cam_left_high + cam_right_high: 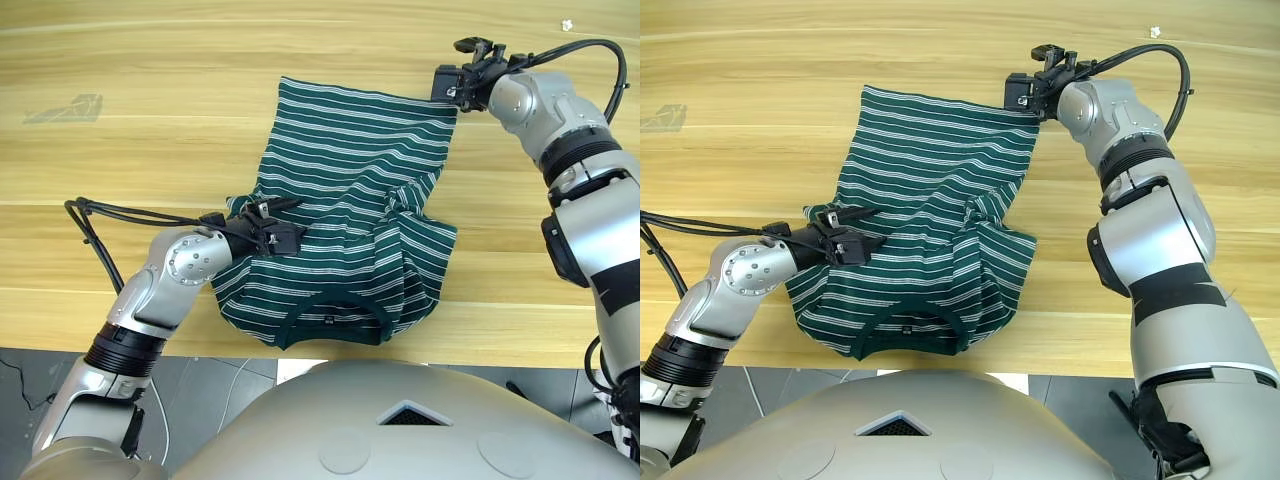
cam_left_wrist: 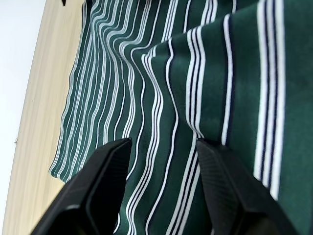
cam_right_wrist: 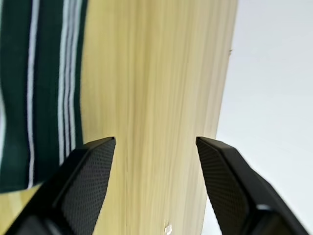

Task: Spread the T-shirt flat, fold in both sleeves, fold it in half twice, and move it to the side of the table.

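2 silver-grey arms [image 1: 185,262], black joint bands, looping black cables [image 1: 100,210] — textured black claw fingers [image 2: 105,171].

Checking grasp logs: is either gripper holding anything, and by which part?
Nothing held: left gripper open over the T-shirt; right gripper open over bare table beside its far corner.

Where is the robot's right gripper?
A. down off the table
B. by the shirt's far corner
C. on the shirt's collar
B: the right gripper sits at the far right corner of the T-shirt, well away from the collar at the near edge.
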Controlling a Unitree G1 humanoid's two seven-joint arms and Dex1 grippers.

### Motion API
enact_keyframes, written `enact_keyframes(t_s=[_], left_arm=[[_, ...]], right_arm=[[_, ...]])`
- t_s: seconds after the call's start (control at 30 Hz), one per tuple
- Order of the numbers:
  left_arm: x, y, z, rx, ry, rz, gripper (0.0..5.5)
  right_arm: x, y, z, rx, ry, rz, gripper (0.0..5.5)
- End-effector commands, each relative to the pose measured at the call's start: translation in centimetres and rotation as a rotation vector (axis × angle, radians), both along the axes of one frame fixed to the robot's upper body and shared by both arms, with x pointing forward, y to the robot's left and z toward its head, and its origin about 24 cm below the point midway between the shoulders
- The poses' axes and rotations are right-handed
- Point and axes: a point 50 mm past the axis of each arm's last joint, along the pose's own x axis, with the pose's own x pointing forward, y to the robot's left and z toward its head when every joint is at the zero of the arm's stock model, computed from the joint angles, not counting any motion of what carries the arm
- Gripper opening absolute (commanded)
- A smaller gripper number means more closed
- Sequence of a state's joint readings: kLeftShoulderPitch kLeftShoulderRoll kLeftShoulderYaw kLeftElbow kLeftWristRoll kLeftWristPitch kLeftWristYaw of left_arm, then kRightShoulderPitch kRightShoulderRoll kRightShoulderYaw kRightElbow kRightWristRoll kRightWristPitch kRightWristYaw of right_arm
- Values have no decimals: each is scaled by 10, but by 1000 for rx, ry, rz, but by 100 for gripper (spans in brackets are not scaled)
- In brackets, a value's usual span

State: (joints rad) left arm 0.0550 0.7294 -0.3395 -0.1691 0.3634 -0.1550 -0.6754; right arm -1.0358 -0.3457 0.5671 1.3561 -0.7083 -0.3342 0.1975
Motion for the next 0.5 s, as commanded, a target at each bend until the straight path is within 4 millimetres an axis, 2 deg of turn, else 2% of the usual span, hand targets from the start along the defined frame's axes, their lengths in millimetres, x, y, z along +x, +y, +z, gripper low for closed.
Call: enact_keyframes(t_s=[0.03,0.17,0.3,0.4,0.5], left_arm=[[-8,0,-15,42,62,-7,248],[-9,-2,-14,29,53,-2,248],[4,-4,8,-47,-29,32,248],[11,-2,24,-101,-65,64,248],[10,-7,38,-209,-44,64,248]], right_arm=[[0,4,2,108,-25,-8,304],[-3,0,10,316,-1,10,304],[-27,-15,7,619,161,144,304],[-54,-40,15,766,210,224,304],[-98,-57,15,757,394,298,304]])
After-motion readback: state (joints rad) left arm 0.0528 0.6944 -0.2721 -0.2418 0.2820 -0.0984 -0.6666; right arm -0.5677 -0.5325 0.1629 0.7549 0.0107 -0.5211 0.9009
